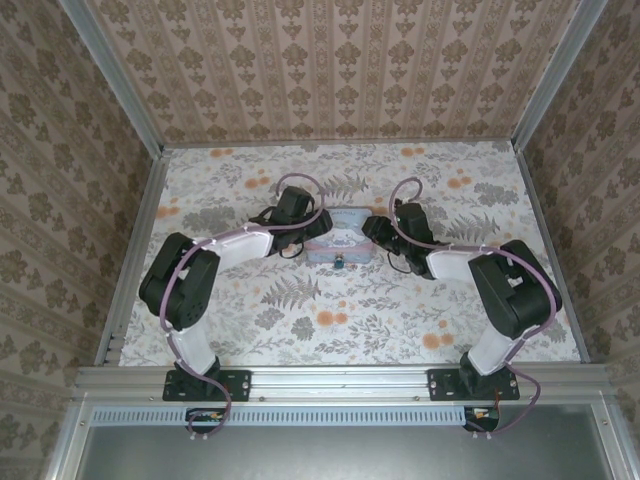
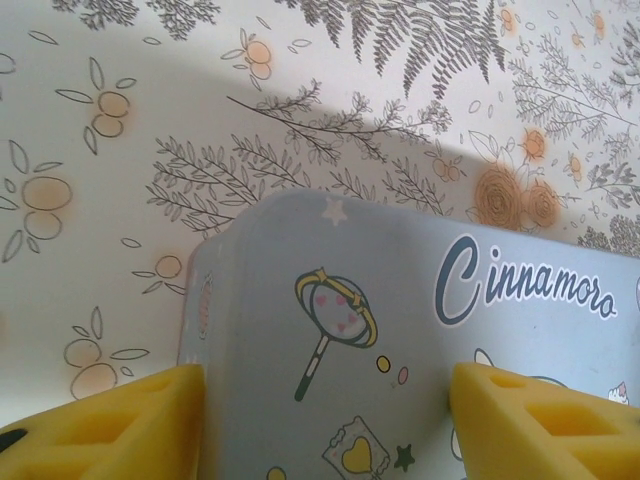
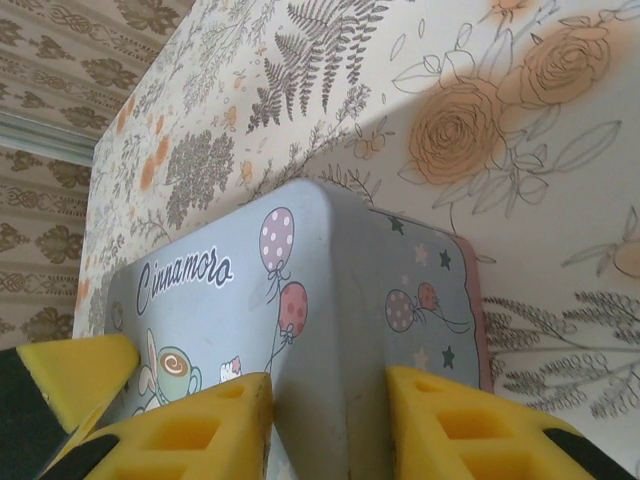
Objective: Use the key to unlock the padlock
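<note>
Teal padlock [image 1: 340, 263] at the tin's [image 1: 338, 243] near wall, between wide left claw [image 2: 326, 385] and narrower, parted right claw [image 3: 330, 385]

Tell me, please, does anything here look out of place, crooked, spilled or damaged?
Nothing stands out. The tin lies flat on the table, the small padlock at its near side; nothing looks spilled or damaged.

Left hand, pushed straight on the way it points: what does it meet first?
The tin: its printed top sits just ahead, between the fingers of the left hand, though how near is unclear.
</note>
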